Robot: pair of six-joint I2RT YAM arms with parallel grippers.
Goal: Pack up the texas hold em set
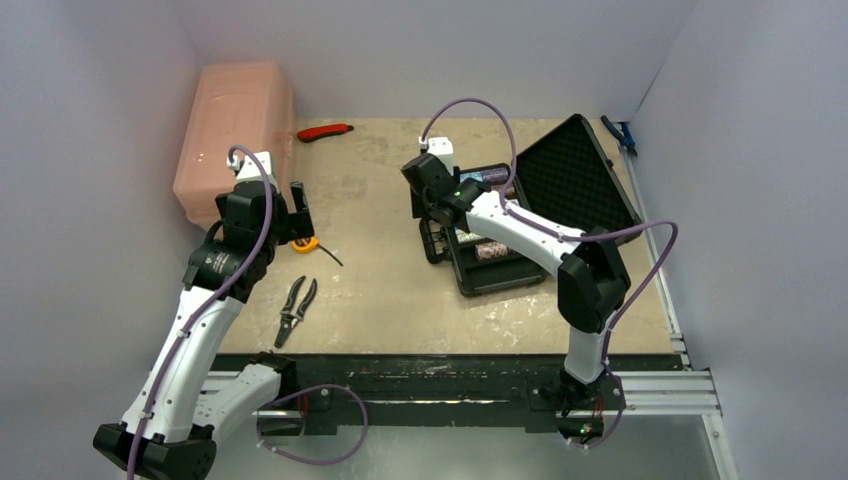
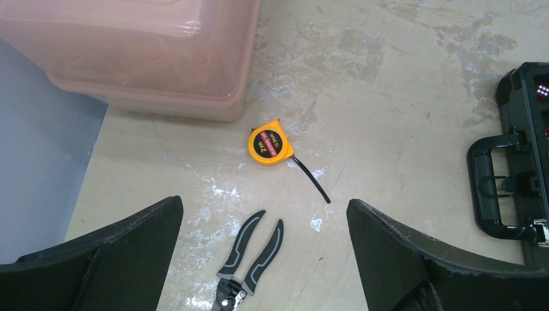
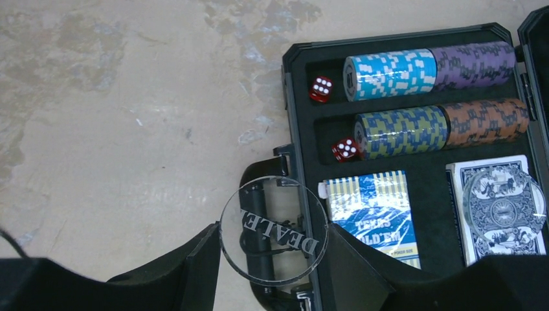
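Most pieces already sit in the open case on the desk: chips, two dice, two decks, one clear disc. Our right fingers pinch the dealer disc over the case's handle; left fingers hang spread. We have yet to place it and shut the lid.

Printed "DEALER", upside down in the wrist view, on the clear round disc pinched in the right end effector. Just beyond it, "TEXAS HOLD'EM", partly legible, on a blue card deck. Ahead of the left end effector, "2m" on the yellow tape measure.
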